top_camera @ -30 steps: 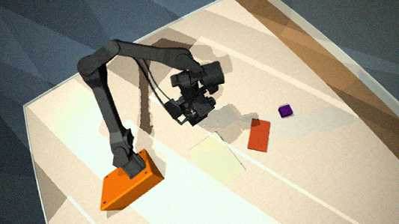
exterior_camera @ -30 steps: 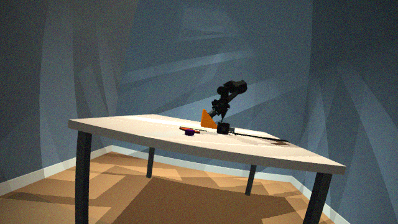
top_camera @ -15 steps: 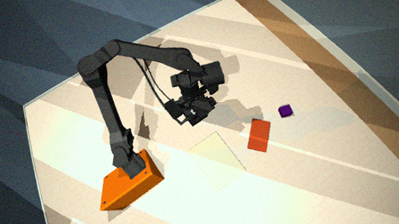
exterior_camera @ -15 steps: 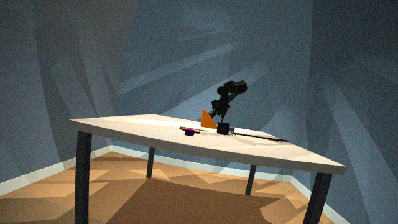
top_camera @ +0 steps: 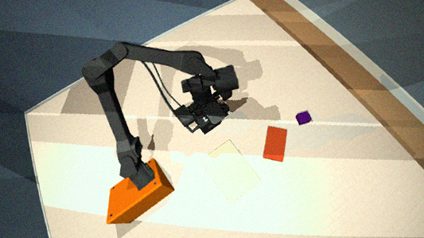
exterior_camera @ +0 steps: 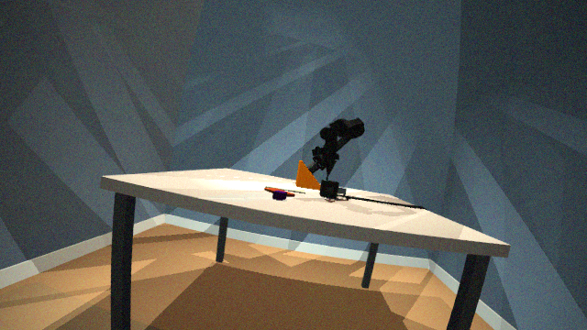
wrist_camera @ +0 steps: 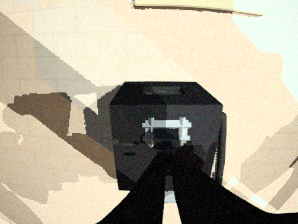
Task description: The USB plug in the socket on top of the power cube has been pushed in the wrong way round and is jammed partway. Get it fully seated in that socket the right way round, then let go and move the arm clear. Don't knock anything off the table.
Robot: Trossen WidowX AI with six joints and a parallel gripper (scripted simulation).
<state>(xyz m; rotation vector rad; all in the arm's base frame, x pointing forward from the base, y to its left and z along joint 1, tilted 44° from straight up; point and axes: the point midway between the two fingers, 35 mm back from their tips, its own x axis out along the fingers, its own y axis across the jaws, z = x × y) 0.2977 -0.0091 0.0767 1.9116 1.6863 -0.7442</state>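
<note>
The black power cube (exterior_camera: pixel 329 189) (wrist_camera: pixel 132 117) stands on the table. Its top socket has a pale metal rim (wrist_camera: pixel 167 123), seen in the wrist view just beyond the fingertips. My gripper (exterior_camera: pixel 327 178) (wrist_camera: pixel 167 161) points down at the cube's top and is shut on the USB plug, a dark shape at the socket. The fingers cover much of the plug. How deep it sits and which way round it is cannot be told. In the top view the arm hides most of the cube.
A pale yellow sheet (top_camera: pixel 234 172) (wrist_camera: pixel 185 5), a flat red block (top_camera: pixel 275 144) and a small purple block (top_camera: pixel 303 117) (exterior_camera: pixel 279 195) lie on the table. The orange wedge (top_camera: pixel 125 197) (exterior_camera: pixel 305 176) is at the arm's base. A dark cable (exterior_camera: pixel 385 202) runs from beside the cube.
</note>
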